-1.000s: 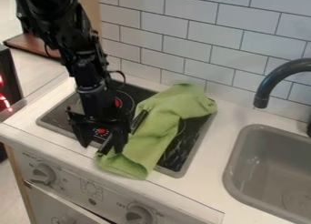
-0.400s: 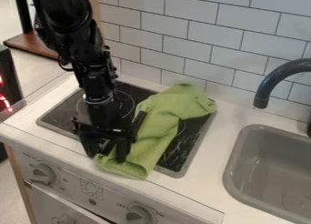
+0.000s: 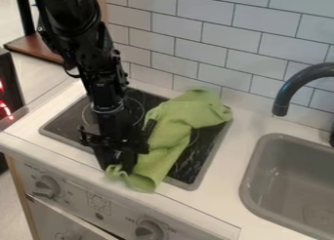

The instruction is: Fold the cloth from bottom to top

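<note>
Along the near edge of the black glass stovetop (image 3: 205, 151), the black two-finger gripper (image 3: 119, 170) had its jaws drawn in narrower than in the earlier frames, with a pinch of the soft green cloth (image 3: 171, 136) held between them. The cloth's near left corner, smoother before, had puckered into a small bunch around the tips.

From that bunch the cloth ran back in a long, loosely creased strip — diagonally over the stovetop, past its far edge and onto the white surface (image 3: 238, 136) by the tiled wall (image 3: 261, 24), its far end broader and rumpled.

The gripper hid the cloth right between the jaws; farther back, the jointed black arm (image 3: 75, 41) covered part of the stovetop and was cut off at the top edge.
</note>
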Action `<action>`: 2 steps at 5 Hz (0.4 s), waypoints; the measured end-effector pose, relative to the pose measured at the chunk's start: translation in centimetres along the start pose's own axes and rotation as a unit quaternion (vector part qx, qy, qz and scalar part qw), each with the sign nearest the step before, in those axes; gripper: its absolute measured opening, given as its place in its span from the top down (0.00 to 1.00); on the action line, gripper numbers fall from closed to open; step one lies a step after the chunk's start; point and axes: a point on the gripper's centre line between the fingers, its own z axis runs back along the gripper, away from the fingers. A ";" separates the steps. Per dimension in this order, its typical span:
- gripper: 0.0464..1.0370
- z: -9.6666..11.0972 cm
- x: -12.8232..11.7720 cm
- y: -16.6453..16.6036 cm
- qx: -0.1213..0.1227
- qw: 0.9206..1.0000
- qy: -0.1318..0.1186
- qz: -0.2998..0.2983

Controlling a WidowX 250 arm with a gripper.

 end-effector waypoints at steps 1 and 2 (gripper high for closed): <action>0.81 0.3 0.0 -0.4 -0.006 1.000 -0.013 -0.015; 0.93 2.1 0.0 -1.0 -0.018 0.999 -0.030 -0.030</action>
